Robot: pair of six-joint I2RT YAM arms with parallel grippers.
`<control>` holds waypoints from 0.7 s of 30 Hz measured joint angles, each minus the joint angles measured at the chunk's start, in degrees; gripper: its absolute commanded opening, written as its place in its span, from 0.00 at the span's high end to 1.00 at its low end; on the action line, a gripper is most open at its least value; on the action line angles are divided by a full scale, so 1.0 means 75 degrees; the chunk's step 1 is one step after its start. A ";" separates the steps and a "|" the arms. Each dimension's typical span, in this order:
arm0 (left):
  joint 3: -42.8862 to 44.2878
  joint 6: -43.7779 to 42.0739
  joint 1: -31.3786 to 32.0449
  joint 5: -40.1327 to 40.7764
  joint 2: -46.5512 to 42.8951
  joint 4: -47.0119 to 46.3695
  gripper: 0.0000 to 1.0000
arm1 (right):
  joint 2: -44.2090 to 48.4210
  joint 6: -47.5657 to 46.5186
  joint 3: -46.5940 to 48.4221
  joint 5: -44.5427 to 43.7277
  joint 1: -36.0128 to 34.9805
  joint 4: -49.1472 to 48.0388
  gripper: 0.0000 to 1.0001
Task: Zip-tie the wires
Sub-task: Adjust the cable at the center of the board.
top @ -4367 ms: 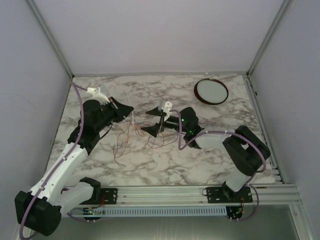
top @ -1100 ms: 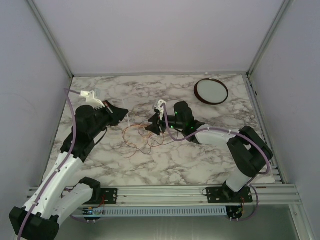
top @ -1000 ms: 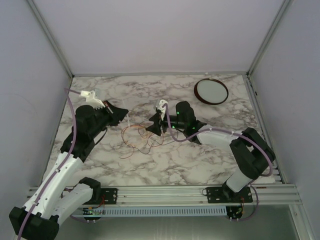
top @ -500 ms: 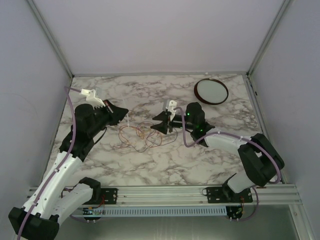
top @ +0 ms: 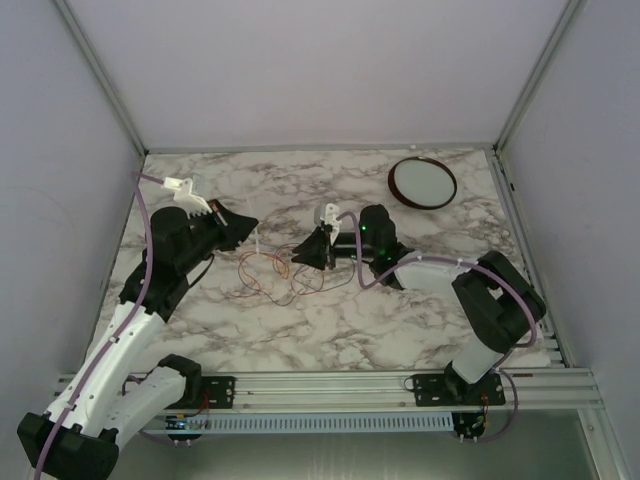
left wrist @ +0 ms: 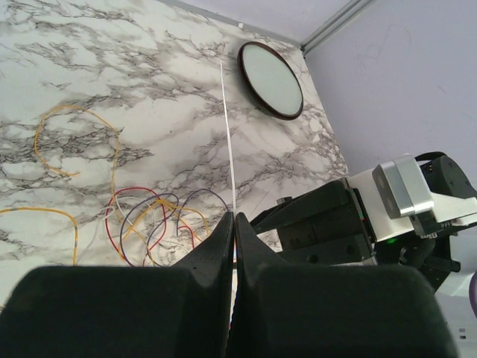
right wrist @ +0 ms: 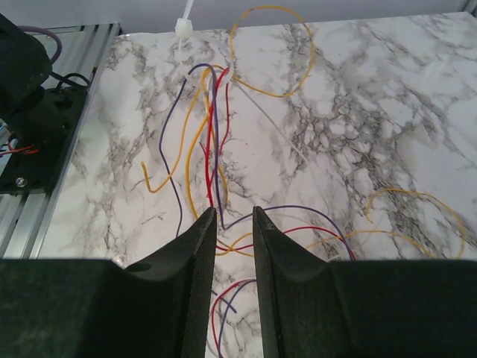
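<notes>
— Grey-veined marble bench (top: 420, 320), lilac walls. And the wires (top: 272, 276)?
— Hair-fine red, yellow and purple loops lying slack between the arms. The left claw (left wrist: 232, 218) is pressed together, pinching a stiff white strip (left wrist: 228, 127) — clear only from its wrist view. The right claw (right wrist: 234, 218) is narrowly parted, with wires showing through the gap.

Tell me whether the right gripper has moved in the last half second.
Yes: the right gripper shifted left, away from the round white dish, toward the wires.
</notes>
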State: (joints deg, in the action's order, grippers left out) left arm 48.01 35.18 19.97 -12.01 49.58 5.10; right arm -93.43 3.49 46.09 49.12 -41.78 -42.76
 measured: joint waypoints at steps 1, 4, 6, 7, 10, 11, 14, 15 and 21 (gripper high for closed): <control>0.0000 0.0000 0.0000 -0.0003 0.0000 0.0000 1.00 | -0.0061 0.0023 0.0029 0.0029 -0.0038 -0.0020 0.76; 0.0000 0.0000 0.0000 -0.0003 0.0000 -0.0003 1.00 | -0.0251 0.0079 0.0157 0.0122 -0.0146 -0.0052 0.78; 0.0000 0.0000 0.0000 -0.0006 0.0000 -0.0003 1.00 | -0.0350 0.0085 0.0224 0.0163 -0.0207 -0.0064 0.79; 0.0000 0.0000 0.0000 -0.0006 0.0000 -0.0003 1.00 | -0.0370 0.0076 0.0239 0.0166 -0.0236 -0.0070 0.80; 0.0000 0.0000 0.0000 -0.0006 0.0000 -0.0003 1.00 | -0.0373 0.0041 0.0239 0.0189 -0.0303 -0.0073 0.82; 0.0000 0.0000 0.0000 -0.0006 0.0000 -0.0003 1.00 | -0.0373 0.0029 0.0239 0.0195 -0.0323 -0.0073 0.83; 0.0000 0.0000 0.0000 -0.0006 0.0000 -0.0003 1.00 | -0.0428 0.0020 0.0242 0.0213 -0.0344 -0.0070 0.84; 0.0000 0.0000 0.0000 -0.0006 0.0000 -0.0003 1.00 | -0.0460 0.0020 0.0248 0.0213 -0.0350 -0.0067 0.85; 0.0000 0.0006 0.0000 -0.0026 0.0000 -0.0003 1.00 | -0.0603 0.0017 0.0289 0.0210 -0.0388 -0.0064 0.94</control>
State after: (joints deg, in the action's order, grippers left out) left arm 48.01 35.22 19.97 -12.21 49.58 5.08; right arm -97.95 3.62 48.25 50.70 -44.69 -43.24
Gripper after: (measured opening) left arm 0.005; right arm 0.129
